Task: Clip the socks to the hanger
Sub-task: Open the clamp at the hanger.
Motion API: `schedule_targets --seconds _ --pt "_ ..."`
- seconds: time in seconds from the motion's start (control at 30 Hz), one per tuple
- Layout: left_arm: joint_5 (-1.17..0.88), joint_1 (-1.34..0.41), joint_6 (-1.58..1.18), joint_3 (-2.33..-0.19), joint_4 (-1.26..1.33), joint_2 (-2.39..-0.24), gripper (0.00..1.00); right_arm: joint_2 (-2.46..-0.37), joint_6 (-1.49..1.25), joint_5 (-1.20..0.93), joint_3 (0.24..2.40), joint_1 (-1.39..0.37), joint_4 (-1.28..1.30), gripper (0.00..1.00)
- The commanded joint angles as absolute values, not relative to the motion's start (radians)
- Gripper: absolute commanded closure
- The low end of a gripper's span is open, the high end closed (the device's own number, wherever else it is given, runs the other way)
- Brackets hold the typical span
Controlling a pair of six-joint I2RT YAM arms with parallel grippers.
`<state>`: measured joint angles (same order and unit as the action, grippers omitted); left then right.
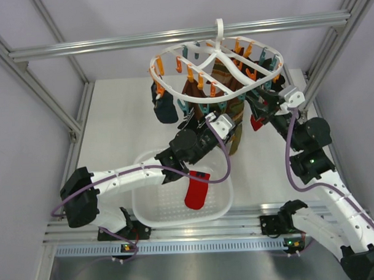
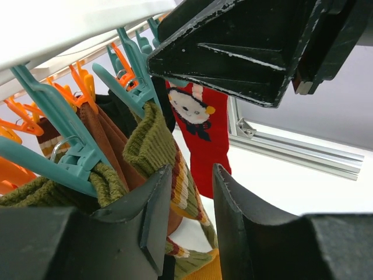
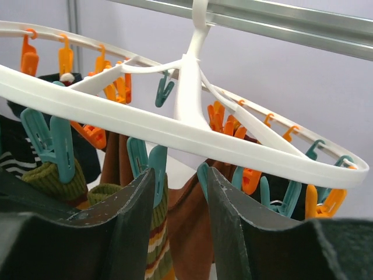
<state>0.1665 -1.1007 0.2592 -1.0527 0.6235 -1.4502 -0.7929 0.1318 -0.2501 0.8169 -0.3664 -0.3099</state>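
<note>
Bright, even light comes from above. The white table (image 1: 112, 118) glows softly and has only faint shadows. The top view is sharp, and straight lines stay straight near its edges. In the left wrist view the near hanger (image 2: 58, 23) rim is washed out white.

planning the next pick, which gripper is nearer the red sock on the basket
Left. The left gripper is raised by the hanger, up and right of the sock; the right gripper is farther right.
</note>
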Motion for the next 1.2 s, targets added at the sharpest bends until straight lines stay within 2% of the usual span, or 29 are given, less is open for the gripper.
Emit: schedule_targets --seconds 0.0,0.2,0.47,0.67,0.73,1.17 --pt "0.189 -1.106 0.238 -1.072 0.641 -1.422 0.6 -0.798 0.242 -0.04 0.836 -0.432 -0.377 0.59" --pt "0.192 -1.106 0.245 -1.074 0.643 -1.424 0.6 -0.789 0.281 0.077 0.838 -0.509 -0.35 0.52" --pt "0.193 -1.108 0.25 -1.071 0.643 -1.427 0.6 -0.703 0.299 0.129 0.772 -0.518 -0.313 0.48" --pt "0.196 -1.108 0.242 -1.066 0.658 -1.436 0.6 -0.71 0.31 0.13 0.73 -0.52 -0.367 0.44" --pt "0.198 -1.106 0.244 -1.065 0.661 -1.436 0.6 -0.721 0.319 0.13 0.713 -0.52 -0.411 0.39" --pt "0.216 -1.108 0.252 -1.031 0.69 -1.419 0.58 -0.816 0.371 0.198 0.693 -0.541 -0.597 0.36"
